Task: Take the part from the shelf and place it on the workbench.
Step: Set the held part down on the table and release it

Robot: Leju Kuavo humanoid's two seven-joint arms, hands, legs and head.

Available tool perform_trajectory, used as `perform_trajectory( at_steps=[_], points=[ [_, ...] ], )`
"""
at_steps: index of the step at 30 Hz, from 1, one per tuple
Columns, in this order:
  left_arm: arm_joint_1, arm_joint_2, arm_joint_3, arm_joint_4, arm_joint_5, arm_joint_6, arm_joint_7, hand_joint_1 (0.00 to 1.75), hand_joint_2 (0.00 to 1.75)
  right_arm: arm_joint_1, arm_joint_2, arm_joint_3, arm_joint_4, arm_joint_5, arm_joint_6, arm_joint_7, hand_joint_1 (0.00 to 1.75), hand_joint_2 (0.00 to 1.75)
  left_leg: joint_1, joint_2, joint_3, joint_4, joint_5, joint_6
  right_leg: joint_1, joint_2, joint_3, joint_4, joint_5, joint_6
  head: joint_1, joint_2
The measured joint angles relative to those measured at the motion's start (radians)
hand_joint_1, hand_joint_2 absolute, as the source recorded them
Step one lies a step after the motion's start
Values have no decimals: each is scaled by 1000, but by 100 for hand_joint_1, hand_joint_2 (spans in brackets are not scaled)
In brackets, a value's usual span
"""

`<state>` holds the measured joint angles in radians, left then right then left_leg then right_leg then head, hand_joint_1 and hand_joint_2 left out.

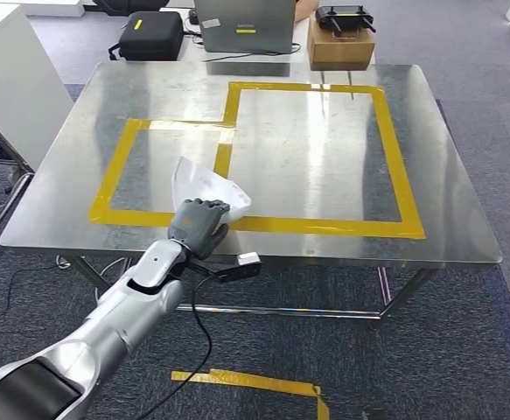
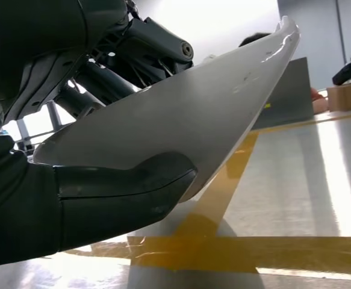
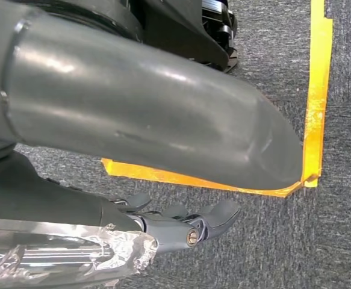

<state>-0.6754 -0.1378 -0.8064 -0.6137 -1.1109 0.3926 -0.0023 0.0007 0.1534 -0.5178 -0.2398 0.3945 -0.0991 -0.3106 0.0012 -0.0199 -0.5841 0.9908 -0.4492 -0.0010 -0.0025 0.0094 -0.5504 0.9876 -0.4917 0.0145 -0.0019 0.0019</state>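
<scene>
Steel workbench (image 1: 304,166) marked with yellow tape (image 1: 397,166) filling frame centre, grey carpet around, left hand (image 1: 198,227) gripping white part (image 1: 209,188) at lower-centre tape line, wrist view showing thumb (image 2: 132,186) pressing its underside, right hand (image 3: 182,223) hanging over floor, fingers spread, holding nothing.

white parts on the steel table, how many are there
1. The white part is near the table's front edge, over the yellow tape, held by the left robot hand. Nothing on the tabletop looks able to hide another.
</scene>
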Motion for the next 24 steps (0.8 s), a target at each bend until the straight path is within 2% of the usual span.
perform_trajectory(
  at_steps=[15,24],
  points=[
    [-10,64,60,68,-56,28,64,175,175,2,0,9,1,-4,-2,11,0,0,0,0,0,0,0,0,0,0,0,0,0,0,0,0],
    [-11,78,110,93,-72,37,91,175,175,2,0,17,1,-13,-6,15,0,0,0,0,0,0,1,1,0,0,0,0,0,0,0,0]
  ],
)
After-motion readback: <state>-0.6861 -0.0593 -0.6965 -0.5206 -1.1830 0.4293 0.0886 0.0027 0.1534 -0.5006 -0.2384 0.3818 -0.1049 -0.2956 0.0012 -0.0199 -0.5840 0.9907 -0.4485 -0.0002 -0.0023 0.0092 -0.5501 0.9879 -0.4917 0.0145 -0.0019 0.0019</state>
